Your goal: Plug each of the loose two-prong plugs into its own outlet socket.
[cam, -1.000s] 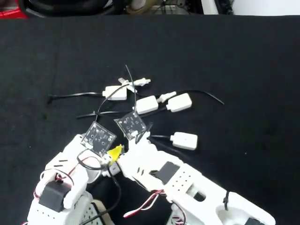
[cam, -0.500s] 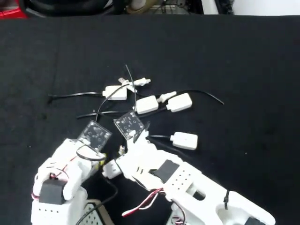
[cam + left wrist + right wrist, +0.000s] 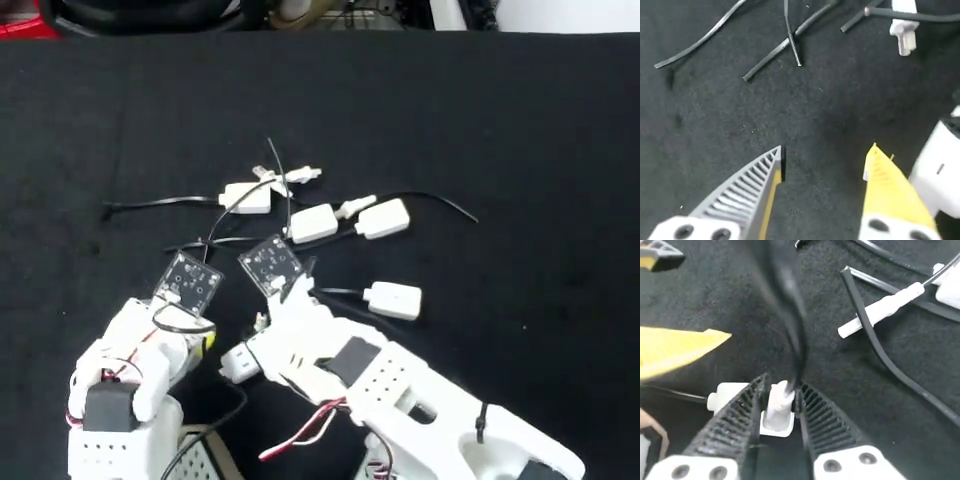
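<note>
The left gripper (image 3: 826, 150) is seen wide open at the bottom of the left wrist view, with nothing between its grey and yellow fingers and only the black table (image 3: 730, 115) beneath. Loose cord ends (image 3: 770, 57) are spread along the top of that frame, and a small white plug (image 3: 905, 40) is seen in its upper right corner. In the right wrist view, the right gripper (image 3: 782, 386) is closed on a white held plug (image 3: 777, 415) at lower centre, and the plug's black cord (image 3: 787, 305) runs up toward the top edge. In the high view, a cluster of white outlet blocks (image 3: 312, 223) is laid at centre, and a single block (image 3: 393, 299) is set apart to the lower right.
</note>
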### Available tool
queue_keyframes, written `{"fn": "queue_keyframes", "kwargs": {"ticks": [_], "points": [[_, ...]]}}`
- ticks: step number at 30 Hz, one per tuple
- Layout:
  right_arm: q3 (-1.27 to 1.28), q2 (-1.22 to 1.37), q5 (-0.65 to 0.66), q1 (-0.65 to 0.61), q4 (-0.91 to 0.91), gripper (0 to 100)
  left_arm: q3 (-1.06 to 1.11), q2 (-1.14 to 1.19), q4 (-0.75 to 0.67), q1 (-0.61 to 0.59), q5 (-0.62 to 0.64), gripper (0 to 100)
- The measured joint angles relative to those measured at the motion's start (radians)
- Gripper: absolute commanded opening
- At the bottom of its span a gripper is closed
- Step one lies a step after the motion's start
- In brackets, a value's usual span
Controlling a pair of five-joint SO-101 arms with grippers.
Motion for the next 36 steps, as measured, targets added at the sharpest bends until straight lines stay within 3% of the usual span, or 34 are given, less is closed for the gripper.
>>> {"fn": "queue_keyframes", "kwargs": {"ticks": [10, 16, 36], "points": [[-0.054, 0.0, 0.0, -0.008, 0.121, 1.3, 0.115, 0.003, -0.107, 0.0, 0.026, 27], [-0.054, 0.0, 0.0, -0.008, 0.121, 9.7, 0.115, 0.003, -0.114, -0.041, 0.026, 27], [-0.112, 0.014, 0.002, -0.02, 0.259, 9.8, 0.13, 0.003, -0.117, -0.066, 0.026, 27]]}}
